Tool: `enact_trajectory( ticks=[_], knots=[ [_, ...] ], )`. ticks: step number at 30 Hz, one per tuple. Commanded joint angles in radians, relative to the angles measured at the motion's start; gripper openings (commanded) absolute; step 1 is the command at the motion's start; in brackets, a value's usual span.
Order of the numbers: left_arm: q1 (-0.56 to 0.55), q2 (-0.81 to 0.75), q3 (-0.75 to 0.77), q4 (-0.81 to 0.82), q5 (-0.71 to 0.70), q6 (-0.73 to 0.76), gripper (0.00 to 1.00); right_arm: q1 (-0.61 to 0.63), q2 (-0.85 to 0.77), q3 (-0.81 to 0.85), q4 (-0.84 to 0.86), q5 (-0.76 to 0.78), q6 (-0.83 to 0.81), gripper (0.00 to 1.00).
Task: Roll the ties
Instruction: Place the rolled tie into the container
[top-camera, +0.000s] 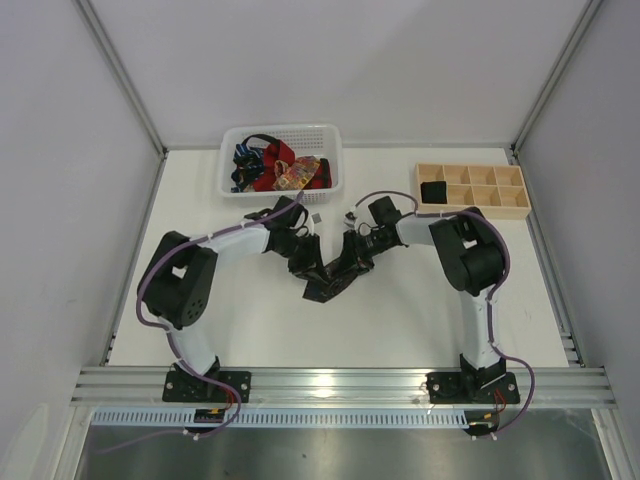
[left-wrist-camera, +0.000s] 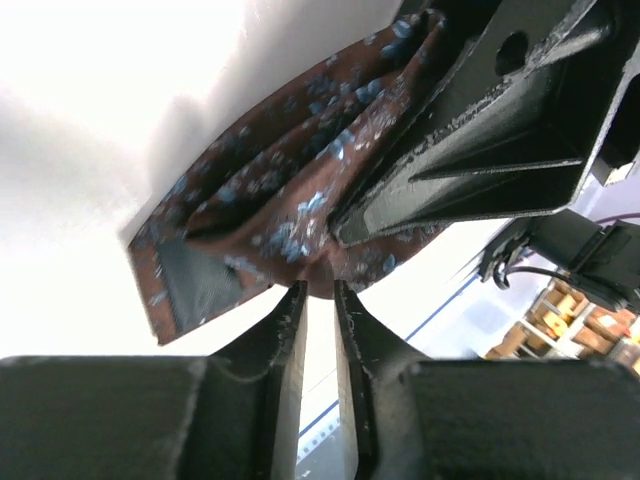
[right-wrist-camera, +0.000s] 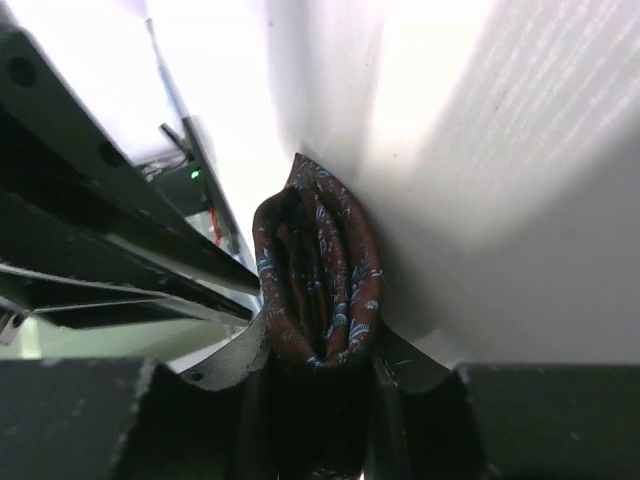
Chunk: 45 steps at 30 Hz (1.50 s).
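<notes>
Both arms bent inward, meeting mid-worktop (top-camera: 420, 320). My right hand (right-wrist-camera: 320, 355) is clamped on the folded dark tie (right-wrist-camera: 318, 265). My left hand (left-wrist-camera: 320, 295) is slightly parted and empty, tips at the tie's edge. White basket (top-camera: 228, 165) behind, pale walls.

Held in the black right hand (right-wrist-camera: 318, 375), the tie (right-wrist-camera: 315, 270) is reddish brown with small pale-blue flecks; the table (right-wrist-camera: 500, 200) beyond it is white.
</notes>
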<state>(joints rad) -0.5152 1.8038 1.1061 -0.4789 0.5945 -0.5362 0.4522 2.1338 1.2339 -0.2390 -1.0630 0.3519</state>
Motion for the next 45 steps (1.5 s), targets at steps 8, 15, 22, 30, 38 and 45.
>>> enact_trajectory(
  ticks=[8, 15, 22, 30, 38, 45],
  knots=[
    [0.017, -0.228, -0.037, -0.033, -0.045, 0.082, 0.25, -0.064, -0.242, 0.222, -0.489, 0.667, -0.1, 0.0],
    [0.017, -0.331, -0.167, 0.062, 0.039, 0.05, 0.26, -0.167, -0.288, 0.432, -0.718, 0.919, -0.178, 0.0],
    [0.017, -0.391, -0.256, 0.1, 0.094, 0.056, 0.27, -0.358, -0.246, 0.711, -0.829, 1.028, -0.213, 0.0],
    [0.017, -0.35, -0.23, 0.082, 0.094, 0.08, 0.26, -0.569, -0.144, 0.852, -0.771, 0.885, 0.04, 0.0],
    [0.018, -0.259, -0.143, 0.046, 0.051, 0.085, 0.25, -0.619, -0.015, 0.9, -0.597, 0.808, 0.315, 0.0],
    [0.04, -0.222, -0.112, 0.033, 0.06, 0.096, 0.25, -0.645, 0.041, 0.981, -0.516, 0.819, 0.435, 0.0]
  ],
)
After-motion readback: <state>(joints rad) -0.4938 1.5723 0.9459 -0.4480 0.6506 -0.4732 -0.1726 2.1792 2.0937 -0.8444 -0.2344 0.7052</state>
